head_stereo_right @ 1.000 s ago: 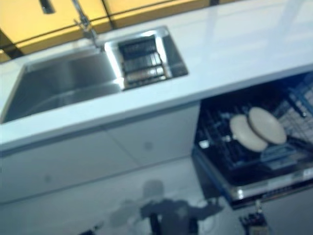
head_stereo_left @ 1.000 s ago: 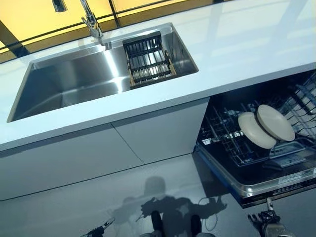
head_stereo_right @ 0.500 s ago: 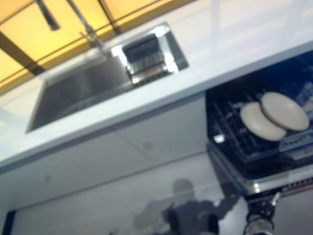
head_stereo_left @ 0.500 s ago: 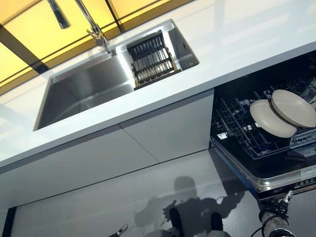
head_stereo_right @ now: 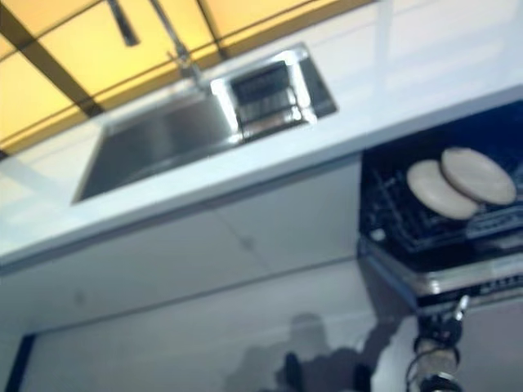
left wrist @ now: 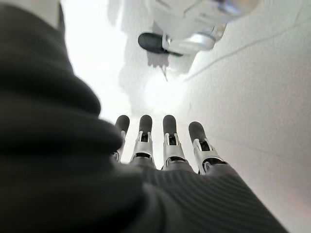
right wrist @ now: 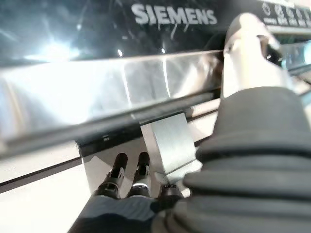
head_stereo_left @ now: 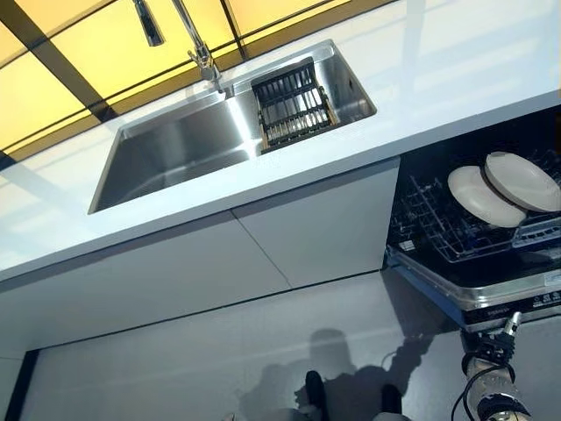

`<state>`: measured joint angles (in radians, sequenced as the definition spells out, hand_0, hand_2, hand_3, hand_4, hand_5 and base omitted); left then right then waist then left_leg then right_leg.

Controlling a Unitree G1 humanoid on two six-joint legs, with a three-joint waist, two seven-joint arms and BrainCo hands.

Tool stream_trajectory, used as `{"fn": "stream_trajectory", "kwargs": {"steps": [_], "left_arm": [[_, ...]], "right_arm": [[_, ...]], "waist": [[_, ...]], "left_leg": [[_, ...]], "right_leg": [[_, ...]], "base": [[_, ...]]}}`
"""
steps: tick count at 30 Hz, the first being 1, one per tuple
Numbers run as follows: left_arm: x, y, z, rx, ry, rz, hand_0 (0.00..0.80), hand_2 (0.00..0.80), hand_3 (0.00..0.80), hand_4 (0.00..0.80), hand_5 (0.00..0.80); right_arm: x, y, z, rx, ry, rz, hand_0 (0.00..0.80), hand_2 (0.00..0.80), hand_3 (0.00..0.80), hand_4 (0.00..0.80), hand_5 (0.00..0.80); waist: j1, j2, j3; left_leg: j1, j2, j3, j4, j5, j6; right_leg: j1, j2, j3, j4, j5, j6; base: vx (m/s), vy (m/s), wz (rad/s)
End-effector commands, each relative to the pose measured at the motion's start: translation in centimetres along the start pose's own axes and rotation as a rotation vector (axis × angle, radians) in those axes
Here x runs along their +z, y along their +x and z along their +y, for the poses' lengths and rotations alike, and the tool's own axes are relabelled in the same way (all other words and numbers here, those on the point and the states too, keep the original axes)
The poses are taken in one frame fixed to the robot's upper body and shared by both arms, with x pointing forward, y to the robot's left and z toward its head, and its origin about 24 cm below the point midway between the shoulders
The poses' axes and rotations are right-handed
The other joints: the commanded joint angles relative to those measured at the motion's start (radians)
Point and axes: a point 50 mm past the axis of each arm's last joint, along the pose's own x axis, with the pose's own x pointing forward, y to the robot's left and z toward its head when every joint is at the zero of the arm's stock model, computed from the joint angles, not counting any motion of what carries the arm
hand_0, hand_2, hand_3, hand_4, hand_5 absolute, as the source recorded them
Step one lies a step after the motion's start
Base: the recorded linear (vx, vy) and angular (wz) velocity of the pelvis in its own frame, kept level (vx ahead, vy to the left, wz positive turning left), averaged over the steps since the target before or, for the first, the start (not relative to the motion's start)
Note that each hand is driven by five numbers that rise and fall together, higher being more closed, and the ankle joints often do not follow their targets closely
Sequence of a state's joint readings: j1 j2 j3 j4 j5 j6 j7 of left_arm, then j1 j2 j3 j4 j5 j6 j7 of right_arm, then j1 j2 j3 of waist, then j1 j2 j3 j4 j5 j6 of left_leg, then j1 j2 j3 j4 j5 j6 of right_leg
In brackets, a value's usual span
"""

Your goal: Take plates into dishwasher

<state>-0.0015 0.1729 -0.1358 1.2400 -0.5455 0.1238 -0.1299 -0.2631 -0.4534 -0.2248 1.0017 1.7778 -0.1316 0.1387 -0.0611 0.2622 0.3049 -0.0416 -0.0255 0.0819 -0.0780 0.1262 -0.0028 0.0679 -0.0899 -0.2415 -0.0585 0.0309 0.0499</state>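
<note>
R hand (head_stereo_left: pixel 501 338) sits at approx 5 o'clock in the head views, low down, just below the front edge of the open dishwasher door (head_stereo_left: pixel 491 294). Its wrist view shows fingers (right wrist: pixel 118 174) straight, pointing up under the door's steel edge (right wrist: pixel 97 92), holding nothing; can't tell whether they touch it. L hand (left wrist: pixel 160 150) just shows at the bottom edge of the left eye view, and clearly in its own wrist view: fingers straight in a row, empty, w/ pale floor beyond.

Further up, approx 3 o'clock, two cream plates (head_stereo_left: pixel 504 189) stand tilted on edge in the dishwasher's lower rack (head_stereo_left: pixel 438 228), overlapping, the right one in front.

Farthest, approx 12 o'clock, white worktop (head_stereo_left: pixel 456 61) w/ steel sink (head_stereo_left: pixel 175 149), a dark drainer rack (head_stereo_left: pixel 292 103) in the sink's right end, tap (head_stereo_left: pixel 200 48) behind.
</note>
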Motion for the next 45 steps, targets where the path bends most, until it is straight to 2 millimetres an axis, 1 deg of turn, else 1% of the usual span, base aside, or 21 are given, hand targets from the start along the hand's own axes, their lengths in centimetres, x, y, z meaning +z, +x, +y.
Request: {"fn": "stream_trajectory", "kwargs": {"steps": [1, 4, 7, 10, 16, 17, 19, 22, 24, 26, 29, 30, 31, 33, 34, 36, 37, 38, 43, 44, 45], "left_arm": [[2.4, -0.3, 1.2, 0.058, 0.077, -0.042, 0.000, 0.000, 0.000, 0.000, 0.000], [2.6, -0.4, 1.4, 0.069, 0.090, -0.042, 0.000, 0.000, 0.000, 0.000, 0.000], [2.6, -0.4, 1.8, 0.082, 0.095, -0.043, 0.000, 0.000, 0.000, 0.000, 0.000], [2.5, -0.5, 2.0, 0.089, 0.103, -0.044, 0.000, 0.000, 0.000, 0.000, 0.000], [2.9, -0.6, 2.5, 0.115, 0.113, -0.041, 0.000, 0.000, 0.000, 0.000, 0.000], [2.8, -0.7, 2.8, 0.126, 0.110, -0.039, 0.000, 0.000, 0.000, 0.000, 0.000], [2.7, -0.7, 3.1, 0.139, 0.100, -0.034, 0.000, 0.000, 0.000, 0.000, 0.000], [2.6, -0.7, 3.3, 0.151, 0.086, -0.030, 0.000, 0.000, 0.000, 0.000, 0.000], [2.7, -0.8, 3.5, 0.163, 0.071, -0.029, 0.000, 0.000, 0.000, 0.000, 0.000], [2.7, -0.8, 3.7, 0.170, 0.065, -0.030, 0.000, 0.000, 0.000, 0.000, 0.000], [2.8, -0.9, 3.8, 0.174, 0.050, -0.035, 0.000, 0.000, 0.000, 0.000, 0.000], [2.7, -0.9, 3.8, 0.174, 0.048, -0.034, 0.000, 0.000, 0.000, 0.000, 0.000], [2.6, -0.9, 3.8, 0.174, 0.042, -0.034, 0.000, 0.000, 0.000, 0.000, 0.000], [2.2, -0.8, 3.8, 0.179, 0.029, -0.023, 0.000, 0.000, 0.000, 0.000, 0.000], [2.1, -0.7, 3.6, 0.180, 0.024, -0.017, 0.000, 0.000, 0.000, 0.000, 0.000], [2.0, -0.7, 3.5, 0.181, 0.020, -0.016, 0.000, 0.000, 0.000, 0.000, 0.000], [1.9, -0.7, 3.4, 0.183, 0.018, -0.014, 0.000, 0.000, 0.000, 0.000, 0.000], [1.8, -0.6, 3.2, 0.186, 0.011, -0.007, 0.000, 0.000, 0.000, 0.000, 0.000], [1.1, -0.5, 3.0, 0.192, -0.002, 0.023, 0.000, 0.000, 0.000, 0.000, 0.000], [1.0, -0.5, 3.0, 0.192, -0.004, 0.024, 0.000, 0.000, 0.000, 0.000, 0.000], [0.6, -0.5, 2.9, 0.190, -0.003, 0.039, 0.000, 0.000, 0.000, 0.000, 0.000]], "right_arm": [[-5.7, 1.0, 19.4, 0.606, 0.024, 0.172, 0.000, 0.000, 0.000, 0.000, 0.000], [-6.0, 1.0, 19.3, 0.596, -0.013, 0.186, 0.000, 0.000, 0.000, 0.000, 0.000], [-6.1, 1.2, 18.7, 0.555, -0.116, 0.187, 0.000, 0.000, 0.000, 0.000, 0.000], [-5.7, 1.5, 18.0, 0.520, -0.165, 0.188, 0.000, 0.000, 0.000, 0.000, 0.000], [-4.2, 2.4, 14.9, 0.344, -0.399, 0.182, 0.000, 0.000, 0.000, 0.000, 0.000], [-3.7, 2.6, 14.0, 0.299, -0.456, 0.173, 0.000, 0.000, 0.000, 0.000, 0.000], [-3.5, 2.7, 12.8, 0.239, -0.514, 0.184, 0.000, 0.000, 0.000, 0.000, 0.000], [-2.9, 2.8, 10.0, 0.116, -0.648, 0.196, 0.000, 0.000, 0.000, 0.000, 0.000], [-2.3, 2.6, 7.3, 0.015, -0.768, 0.218, 0.000, 0.000, 0.000, 0.000, 0.000], [-2.1, 2.4, 5.8, -0.034, -0.816, 0.231, 0.000, 0.000, 0.000, 0.000, 0.000], [-2.1, 1.6, 2.4, -0.114, -0.891, 0.292, 0.000, 0.000, 0.000, 0.000, 0.000], [-2.2, 1.4, 1.9, -0.122, -0.888, 0.303, 0.000, 0.000, 0.000, 0.000, 0.000], [-2.3, 1.0, 0.6, -0.151, -0.902, 0.335, 0.000, 0.000, 0.000, 0.000, 0.000], [-2.7, -0.5, -3.2, -0.222, -0.954, 0.412, 0.000, 0.000, 0.000, 0.000, 0.000], [-2.9, -1.1, -4.4, -0.245, -0.971, 0.443, 0.000, 0.000, 0.000, 0.000, 0.000], [-3.1, -2.0, -6.1, -0.275, -0.975, 0.476, 0.000, 0.000, 0.000, 0.000, 0.000], [-3.5, -2.7, -7.2, -0.295, -0.972, 0.507, 0.000, 0.000, 0.000, 0.000, 0.000], [-4.4, -3.9, -8.9, -0.328, -0.967, 0.563, 0.000, 0.000, 0.000, 0.000, 0.000], [-6.6, -7.6, -13.3, -0.408, -0.988, 0.697, 0.000, 0.000, 0.000, 0.000, 0.000], [-6.7, -8.0, -13.7, -0.414, -0.993, 0.709, 0.000, 0.000, 0.000, 0.000, 0.000], [-7.3, -9.2, -14.8, -0.432, -0.999, 0.764, 0.000, 0.000, 0.000, 0.000, 0.000]], "waist": [[0.106, -0.079, -0.044], [0.109, -0.096, -0.047], [0.111, -0.115, -0.057], [0.112, -0.135, -0.068], [0.111, -0.182, -0.087], [0.110, -0.191, -0.092], [0.110, -0.203, -0.102], [0.110, -0.218, -0.123], [0.109, -0.231, -0.144], [0.108, -0.238, -0.153], [0.105, -0.250, -0.168], [0.105, -0.250, -0.170], [0.104, -0.252, -0.175], [0.103, -0.257, -0.189], [0.101, -0.259, -0.196], [0.101, -0.260, -0.204], [0.099, -0.262, -0.212], [0.095, -0.264, -0.221], [0.086, -0.269, -0.241], [0.085, -0.270, -0.243], [0.082, -0.270, -0.247]], "left_leg": [[0.021, -0.074, 0.027, 0.216, -0.212, 0.050], [0.033, -0.067, 0.028, 0.204, -0.209, 0.049], [0.048, -0.061, 0.029, 0.185, -0.206, 0.048], [0.063, -0.054, 0.031, 0.166, -0.203, 0.049], [0.087, -0.039, 0.041, 0.145, -0.211, 0.053], [0.092, -0.036, 0.042, 0.140, -0.211, 0.053], [0.104, -0.033, 0.043, 0.123, -0.209, 0.054], [0.122, -0.029, 0.040, 0.090, -0.203, 0.055], [0.139, -0.026, 0.041, 0.058, -0.194, 0.055], [0.145, -0.024, 0.042, 0.046, -0.193, 0.056], [0.159, -0.022, 0.043, 0.013, -0.182, 0.057], [0.161, -0.022, 0.042, 0.007, -0.180, 0.057], [0.165, -0.021, 0.041, -0.007, -0.174, 0.057], [0.158, -0.020, 0.039, -0.009, -0.172, 0.054], [0.154, -0.020, 0.039, -0.009, -0.169, 0.053], [0.146, -0.021, 0.034, -0.009, -0.168, 0.051], [0.142, -0.021, 0.031, -0.009, -0.169, 0.051], [0.140, -0.021, 0.031, -0.009, -0.168, 0.051], [0.145, -0.020, 0.042, -0.009, -0.172, 0.054], [0.146, -0.021, 0.041, -0.009, -0.172, 0.054], [0.148, -0.022, 0.040, -0.009, -0.173, 0.056]], "right_leg": [[-0.062, -0.018, -0.013, 0.191, -0.126, -0.068], [-0.045, -0.010, -0.012, 0.170, -0.115, -0.066], [-0.028, 0.000, -0.007, 0.141, -0.102, -0.061], [-0.014, 0.008, -0.002, 0.118, -0.092, -0.059], [0.008, 0.022, 0.013, 0.086, -0.079, -0.054], [0.012, 0.026, 0.018, 0.077, -0.074, -0.052], [0.024, 0.031, 0.024, 0.056, -0.066, -0.049], [0.039, 0.040, 0.033, 0.019, -0.051, -0.043], [0.052, 0.046, 0.038, -0.012, -0.036, -0.038], [0.054, 0.049, 0.042, -0.022, -0.030, -0.036], [0.051, 0.053, 0.047, -0.029, -0.024, -0.031], [0.049, 0.053, 0.048, -0.029, -0.024, -0.030], [0.046, 0.055, 0.050, -0.029, -0.022, -0.027], [0.038, 0.056, 0.051, -0.029, -0.014, -0.018], [0.033, 0.056, 0.051, -0.029, -0.009, -0.015], [0.027, 0.056, 0.051, -0.029, -0.004, -0.010], [0.022, 0.056, 0.052, -0.029, -0.002, -0.007], [0.019, 0.055, 0.054, -0.029, 0.000, -0.005], [0.024, 0.051, 0.050, -0.029, -0.003, -0.002], [0.025, 0.051, 0.050, -0.029, -0.003, -0.002], [0.027, 0.050, 0.050, -0.029, -0.003, -0.001]], "base": [[-0.011, -0.056, 0.16], [0.001, -0.038, 0.12], [0.015, -0.029, 0.08], [0.026, -0.018, 0.13], [0.030, -0.007, 0.14], [0.031, 0.008, 0.25], [0.047, 0.021, 0.11], [0.055, 0.043, 0.02], [0.053, 0.058, -0.04], [0.022, 0.047, -0.03], [-0.005, 0.059, -0.02], [-0.021, 0.059, -0.02], [-0.030, 0.055, -0.03], [-0.042, 0.066, -0.05], [-0.033, 0.053, -0.11], [-0.020, 0.037, -0.11], [-0.011, 0.051, -0.09], [-0.004, 0.054, -0.10], [0.011, 0.034, -0.05], [0.000, 0.000, 0.00], [0.000, 0.000, 0.00]]}}
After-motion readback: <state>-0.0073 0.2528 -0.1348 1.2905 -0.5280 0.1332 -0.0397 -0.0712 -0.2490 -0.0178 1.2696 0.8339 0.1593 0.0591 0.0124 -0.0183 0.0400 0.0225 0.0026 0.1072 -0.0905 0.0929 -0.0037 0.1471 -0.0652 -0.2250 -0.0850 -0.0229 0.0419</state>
